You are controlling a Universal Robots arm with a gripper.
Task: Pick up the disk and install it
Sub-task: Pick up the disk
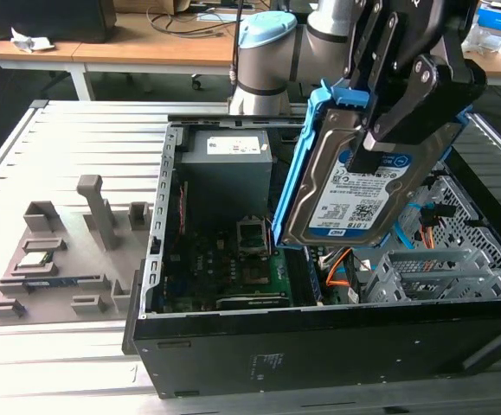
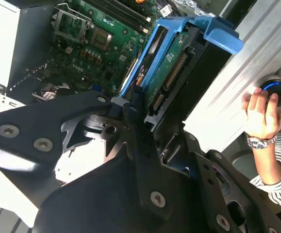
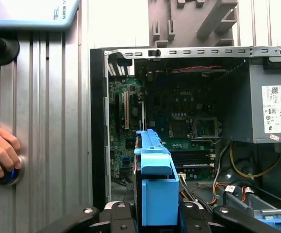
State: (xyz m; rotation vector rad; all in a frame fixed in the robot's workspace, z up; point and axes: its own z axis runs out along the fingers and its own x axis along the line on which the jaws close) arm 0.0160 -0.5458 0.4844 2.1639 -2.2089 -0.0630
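Carrying disk [image 1: 362, 194] in mid-air, tilted, label facing the exterior view. Gripped by gripper [image 1: 388, 130], jaws closed tight across disk's thickness. Hanging over open case [image 1: 319, 346], above motherboard [image 1: 224, 268], near bay [image 1: 445, 277] on the exterior view's right. Judged as transport step: picked, not yet seated. Likely calls for levelling disk and squaring frame to bay; risks snagging orange cables [image 1: 345, 272] close below. Resting case on ribbed metal table [image 1: 68, 138], grey fixture [image 1: 60, 259] at the exterior view's left. Showing a person's hand [image 2: 261, 114] on round button [image 2: 276, 91] at table edge. Desks [image 1: 146, 43] behind.
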